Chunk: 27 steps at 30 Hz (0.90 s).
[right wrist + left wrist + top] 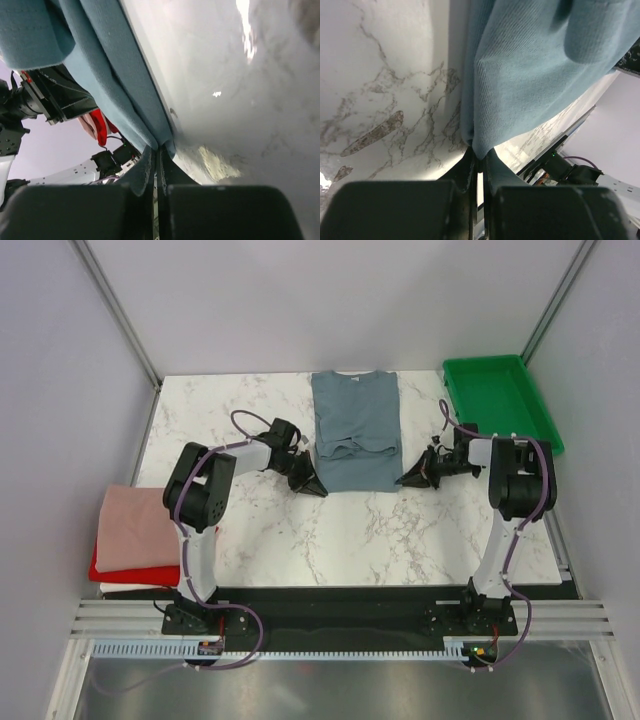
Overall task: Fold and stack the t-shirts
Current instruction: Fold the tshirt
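**Ana:** Where does the blue-grey t-shirt [355, 430] lie?

**Ben:** Flat on the counter [330, 540], towards the far middle, collar away from the arms and both sleeves folded in over the chest. The pink t-shirt [135, 520] sits folded on top of the red t-shirt [110, 568] at the near left edge, well apart from it

**Ana:** And the claws?

**Ben:** The left claw [309, 484] is clamped on the near left corner of the hem, and the right claw [408, 478] on the near right corner. Each wrist view shows a fold of cloth pinched between closed fingers, down at the counter

**Ana:** So the step in hand looks like the bottom-to-top fold?

**Ben:** Probably. To do it well, the arms should lift both corners together and only a little. They should keep the hem taut between them so it does not sag, and carry it straight towards the collar at one pace. If one arm leads, the fold line will skew. The hem ought to land level with the shoulders before either claw lets go. The green tray [500, 400] is near the right arm's path, so that arm should steer clear of it
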Each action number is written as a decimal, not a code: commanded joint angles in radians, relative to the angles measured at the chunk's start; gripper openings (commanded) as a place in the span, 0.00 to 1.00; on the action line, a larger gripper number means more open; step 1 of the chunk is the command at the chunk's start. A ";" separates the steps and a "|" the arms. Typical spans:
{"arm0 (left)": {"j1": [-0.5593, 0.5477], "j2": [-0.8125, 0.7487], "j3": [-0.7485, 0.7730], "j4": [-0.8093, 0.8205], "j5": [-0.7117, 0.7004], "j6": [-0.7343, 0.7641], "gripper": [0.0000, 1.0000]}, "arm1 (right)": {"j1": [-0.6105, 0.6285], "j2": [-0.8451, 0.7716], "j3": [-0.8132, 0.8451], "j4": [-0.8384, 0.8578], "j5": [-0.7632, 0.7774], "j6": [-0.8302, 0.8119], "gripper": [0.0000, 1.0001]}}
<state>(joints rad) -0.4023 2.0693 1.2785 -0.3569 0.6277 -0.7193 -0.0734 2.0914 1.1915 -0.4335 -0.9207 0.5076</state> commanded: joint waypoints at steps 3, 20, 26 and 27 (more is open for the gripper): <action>-0.001 -0.066 0.033 0.015 0.000 0.052 0.02 | 0.007 -0.099 -0.118 0.049 -0.063 0.075 0.00; 0.006 -0.388 0.016 -0.090 0.023 0.169 0.02 | -0.069 -0.424 -0.257 -0.005 -0.191 0.100 0.00; 0.006 -0.443 0.016 -0.097 0.026 0.178 0.02 | -0.072 -0.539 -0.253 -0.045 -0.221 0.089 0.00; 0.006 -0.448 0.015 -0.099 0.029 0.179 0.02 | -0.072 -0.559 -0.256 -0.051 -0.224 0.088 0.00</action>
<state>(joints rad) -0.4004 1.6894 1.2781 -0.4477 0.6331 -0.5873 -0.1406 1.5959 0.9356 -0.4564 -1.0927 0.6056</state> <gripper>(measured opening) 0.042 0.011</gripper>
